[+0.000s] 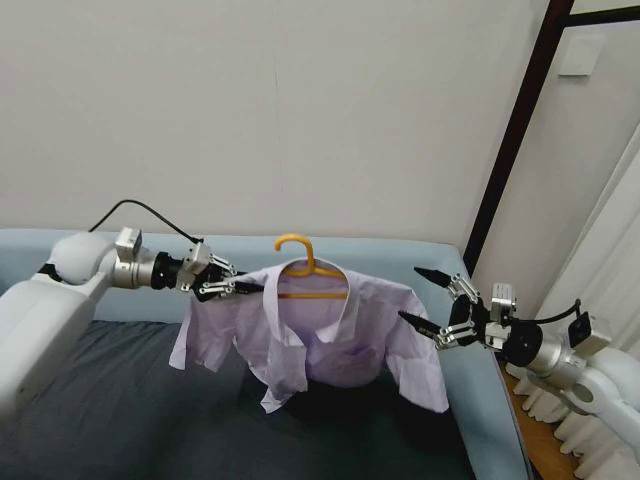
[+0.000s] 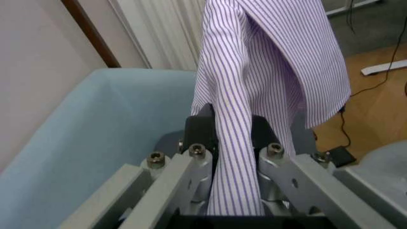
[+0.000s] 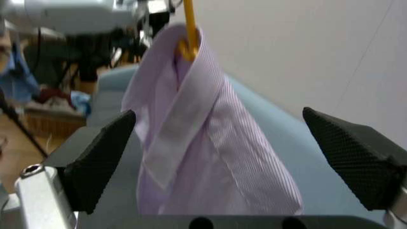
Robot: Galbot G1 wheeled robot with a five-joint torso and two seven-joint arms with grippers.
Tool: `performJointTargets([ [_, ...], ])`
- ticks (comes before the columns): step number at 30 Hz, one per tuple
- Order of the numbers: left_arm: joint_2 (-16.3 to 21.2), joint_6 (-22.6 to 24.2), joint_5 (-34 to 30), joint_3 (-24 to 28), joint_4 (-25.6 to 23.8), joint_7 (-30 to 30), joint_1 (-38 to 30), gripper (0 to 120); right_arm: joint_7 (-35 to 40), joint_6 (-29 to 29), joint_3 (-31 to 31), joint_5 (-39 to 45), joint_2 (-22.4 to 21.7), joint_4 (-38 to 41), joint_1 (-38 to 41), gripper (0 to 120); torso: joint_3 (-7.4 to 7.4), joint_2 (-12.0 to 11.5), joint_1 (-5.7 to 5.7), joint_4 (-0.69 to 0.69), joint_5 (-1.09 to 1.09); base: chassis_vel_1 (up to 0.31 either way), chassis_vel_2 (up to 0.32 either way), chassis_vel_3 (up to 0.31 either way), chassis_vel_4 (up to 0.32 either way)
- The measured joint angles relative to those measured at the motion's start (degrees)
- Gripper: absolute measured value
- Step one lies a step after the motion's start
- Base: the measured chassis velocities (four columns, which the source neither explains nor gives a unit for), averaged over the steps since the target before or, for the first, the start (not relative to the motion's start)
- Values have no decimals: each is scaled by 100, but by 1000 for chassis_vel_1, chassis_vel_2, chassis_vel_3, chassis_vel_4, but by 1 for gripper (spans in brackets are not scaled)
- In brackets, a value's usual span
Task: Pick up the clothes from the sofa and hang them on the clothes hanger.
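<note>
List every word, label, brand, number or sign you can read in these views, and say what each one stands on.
None: no view holds any readable text.
Shirt: thin purple stripes, no label or brand showing.
Orange hanger: plain, no marking.
Left gripper, jaws shut on the shirt: no lettering visible.
Right gripper, jaws open beside the shirt: no lettering visible.
White wall plate: blank.

A: How does the left arm (image 1: 45,300) look?
B: White rounded shell, silver wrist, thin black cable (image 1: 130,203).
A: And the ends?
B: Left gripper (image 1: 248,287): grey links, hex screws (image 2: 198,150). Right gripper (image 1: 414,295): black dotted pads (image 3: 102,160).
</note>
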Motion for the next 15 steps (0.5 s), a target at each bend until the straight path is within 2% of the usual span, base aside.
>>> performJointTargets([
  [5,-297,-6,243,148,167,248,-137,7,39,-307,-100,-547,-118,-137,23,100,0,0,0,6,0,0,0,0,0],
  [6,-409,-12,296,251,265,325,-273,7,61,-326,-62,-583,-136,-158,-55,100,0,0,0,5,2,0,0,0,0],
  [7,-525,-16,351,349,351,401,-410,7,114,-324,-24,-578,-145,-192,-129,100,0,0,0,-3,2,0,0,0,0],
  [9,-646,-17,413,464,445,488,-557,7,227,-313,-25,-534,-100,-268,-150,100,0,0,0,-5,3,0,0,0,0],
  [15,-726,-19,436,543,543,532,-679,7,237,-293,-29,-543,-36,-362,-149,99,0,0,0,-4,2,0,0,0,0],
])
